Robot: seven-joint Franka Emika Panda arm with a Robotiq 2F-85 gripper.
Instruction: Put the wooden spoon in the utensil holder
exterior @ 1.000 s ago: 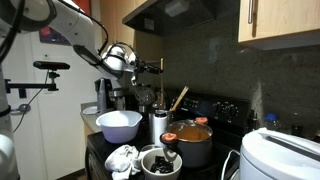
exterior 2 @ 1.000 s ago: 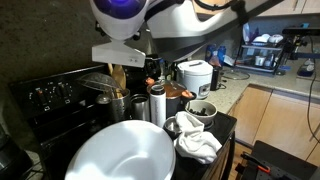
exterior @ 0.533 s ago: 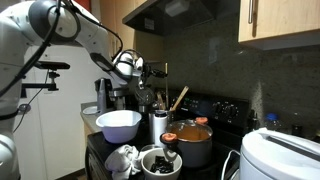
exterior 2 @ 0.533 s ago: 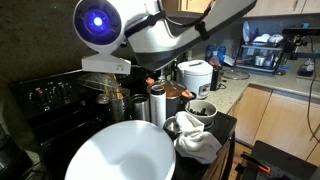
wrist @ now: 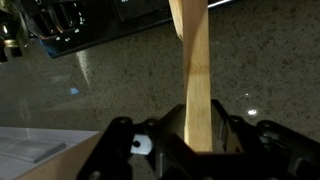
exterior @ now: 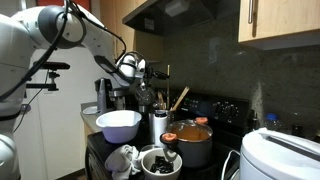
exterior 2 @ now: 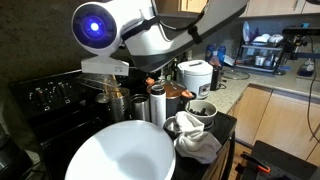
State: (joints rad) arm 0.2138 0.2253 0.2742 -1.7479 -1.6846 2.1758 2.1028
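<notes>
In the wrist view my gripper [wrist: 200,140] is shut on the pale wooden spoon [wrist: 192,70]. Its flat handle runs straight up from between the jaws, in front of the speckled backsplash. In an exterior view the gripper [exterior: 145,72] hangs above the upright metal utensil holder [exterior: 160,124], which stands between the white bowl and the pot. A browner wooden utensil [exterior: 179,98] leans out of the holder. The spoon itself shows as a thin, pale upright stick in the first exterior view. The gripper also shows from the opposite side [exterior 2: 105,67], over the stove's back.
A wide white mixing bowl [exterior: 118,124] stands beside the holder and fills the foreground in the opposite exterior view [exterior 2: 120,155]. A steel pot with orange contents [exterior: 190,140], a small white bowl of dark pieces [exterior: 160,162], a white cloth [exterior: 123,158] and a rice cooker [exterior: 280,155] crowd the stove and counter.
The arm has moved toward the stove and slightly down, carrying the spoon closer over the holder. The grip is unchanged.
</notes>
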